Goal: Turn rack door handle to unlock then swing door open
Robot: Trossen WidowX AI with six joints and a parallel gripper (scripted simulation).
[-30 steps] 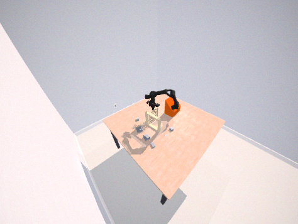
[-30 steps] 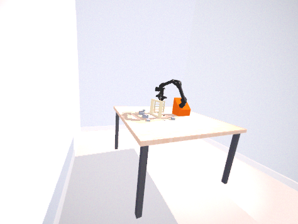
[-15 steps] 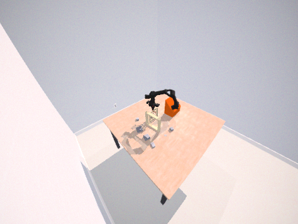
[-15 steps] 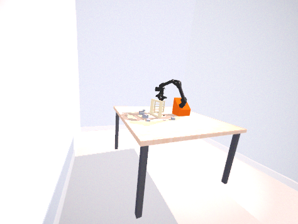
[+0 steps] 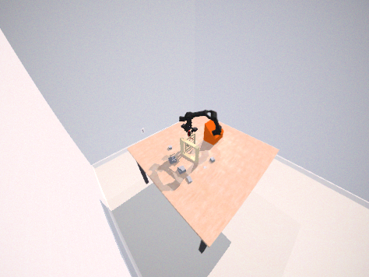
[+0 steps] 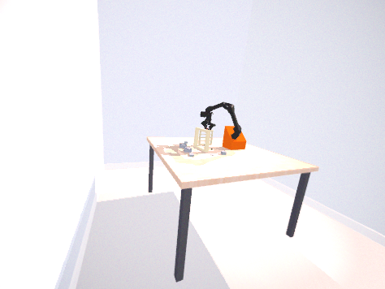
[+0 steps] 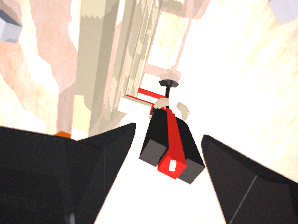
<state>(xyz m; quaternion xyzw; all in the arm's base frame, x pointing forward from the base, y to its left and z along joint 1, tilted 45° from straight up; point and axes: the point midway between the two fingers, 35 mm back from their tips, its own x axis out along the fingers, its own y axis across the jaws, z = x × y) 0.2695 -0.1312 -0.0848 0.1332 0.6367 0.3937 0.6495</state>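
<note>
The rack door (image 5: pixel 191 145) (image 6: pixel 211 138) is a pale slatted panel. It stands swung out at a wide angle from the pale frame (image 5: pixel 197 155) (image 6: pixel 196 138); the exact angle cannot be read. The upright handle (image 7: pixel 173 137), black with a red strip, is seen end-on from above in the wrist view. My gripper (image 5: pixel 189 130) (image 6: pixel 208 126) (image 7: pixel 168 133) is open and points down over the handle. The handle lies between the two spread fingers in the wrist view, with a visible gap on each side. Its turn angle is hard to tell.
Grey blocks (image 5: pixel 172 159) (image 5: pixel 181 170) (image 6: pixel 188 149) lie on the table (image 5: pixel 233 175) (image 6: pixel 260 162) beside the frame, and another block (image 5: pixel 212 159) (image 6: pixel 223 153) lies on its other side. The orange arm base (image 5: pixel 212 133) (image 6: pixel 235 142) stands behind the rack.
</note>
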